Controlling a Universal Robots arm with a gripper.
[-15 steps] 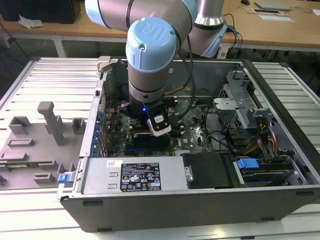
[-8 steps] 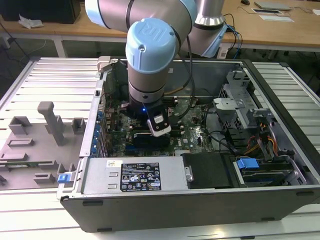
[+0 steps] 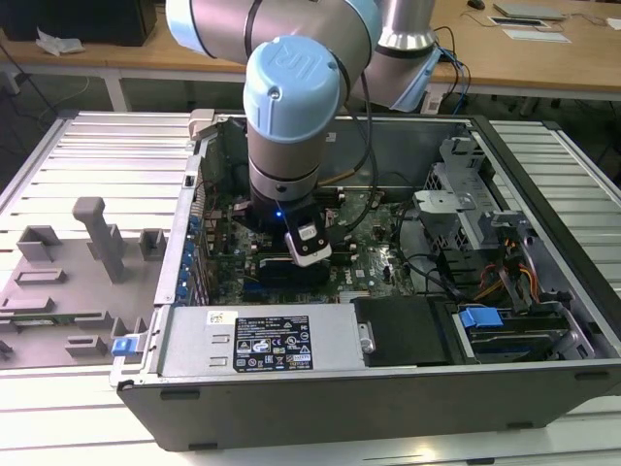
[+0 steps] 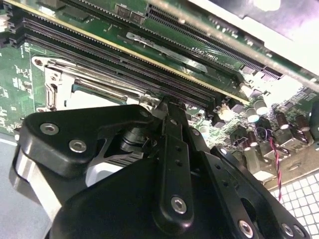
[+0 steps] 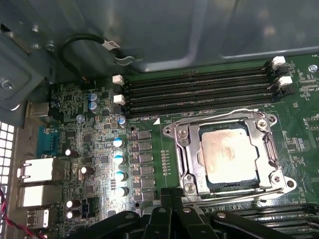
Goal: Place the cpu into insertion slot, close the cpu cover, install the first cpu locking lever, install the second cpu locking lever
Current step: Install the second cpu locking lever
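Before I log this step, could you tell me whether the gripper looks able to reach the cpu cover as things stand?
Probably yes: the gripper sits just beside the cpu cover, which lies flat around the cpu, with nothing between them.

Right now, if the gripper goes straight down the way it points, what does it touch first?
Most likely the edge of the cpu cover over the cpu, or the wire lever beside it. The gripper hangs at that socket edge; depth is hard to judge.

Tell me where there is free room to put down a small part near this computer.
Free: the ribbed grey metal table beyond the grey plastic fixture blocks, and the strip on the exterior view's right of the open black computer case. Crowded: inside the case, around the green motherboard.
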